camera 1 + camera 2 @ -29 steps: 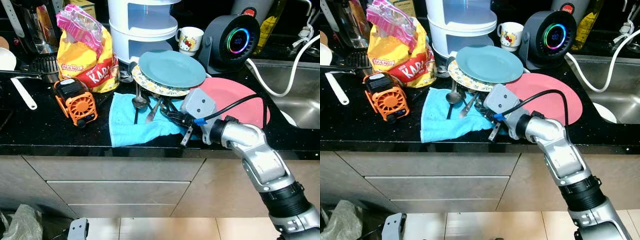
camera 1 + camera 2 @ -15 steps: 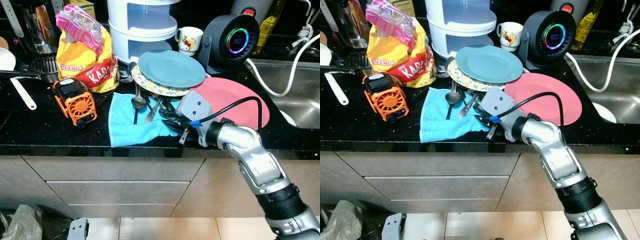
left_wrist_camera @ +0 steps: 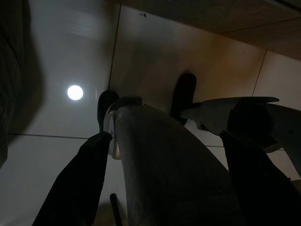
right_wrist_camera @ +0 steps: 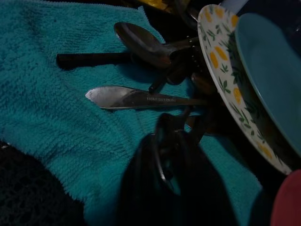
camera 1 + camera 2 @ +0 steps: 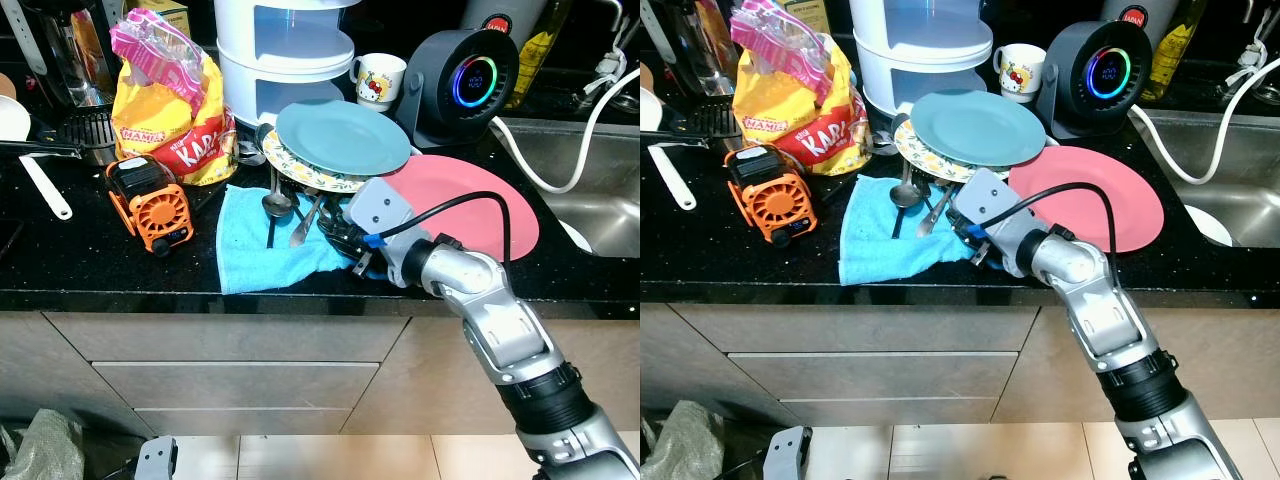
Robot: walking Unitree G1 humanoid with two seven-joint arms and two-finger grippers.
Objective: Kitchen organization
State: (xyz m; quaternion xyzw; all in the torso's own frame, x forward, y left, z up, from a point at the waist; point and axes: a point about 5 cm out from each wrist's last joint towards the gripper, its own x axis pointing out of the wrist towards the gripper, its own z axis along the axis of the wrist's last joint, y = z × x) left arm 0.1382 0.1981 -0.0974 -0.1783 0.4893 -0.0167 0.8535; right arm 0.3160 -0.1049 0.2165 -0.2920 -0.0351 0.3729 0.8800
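Observation:
My right gripper [image 5: 347, 238] is low over the right edge of a blue towel [image 5: 250, 250] on the black counter. It is shut on a metal utensil [image 5: 362, 263]. A spoon [image 5: 277, 203] and a knife [image 5: 305, 222] lie on the towel just ahead of the gripper. In the right wrist view the knife [image 4: 136, 98] and spoon [image 4: 141, 44] lie past the dark fingertips [image 4: 155, 188]. A teal plate [image 5: 342, 136] sits on a patterned plate [image 5: 300, 172] behind the cutlery. A pink plate [image 5: 470, 200] lies to the right. My left gripper [image 3: 164, 188] hangs idle and open above the floor.
An orange fan [image 5: 152, 205] and a yellow snack bag [image 5: 170, 110] stand left of the towel. Behind are a white tiered container [image 5: 285, 50], a mug [image 5: 380, 78] and a black round device [image 5: 465, 80]. The sink [image 5: 590, 190] lies at right; the counter edge [image 5: 200, 295] runs in front.
My right gripper has slid left and a little farther in over the towel, toward the cutlery under the plates, still carrying the utensil. The things on the counter have stayed put.

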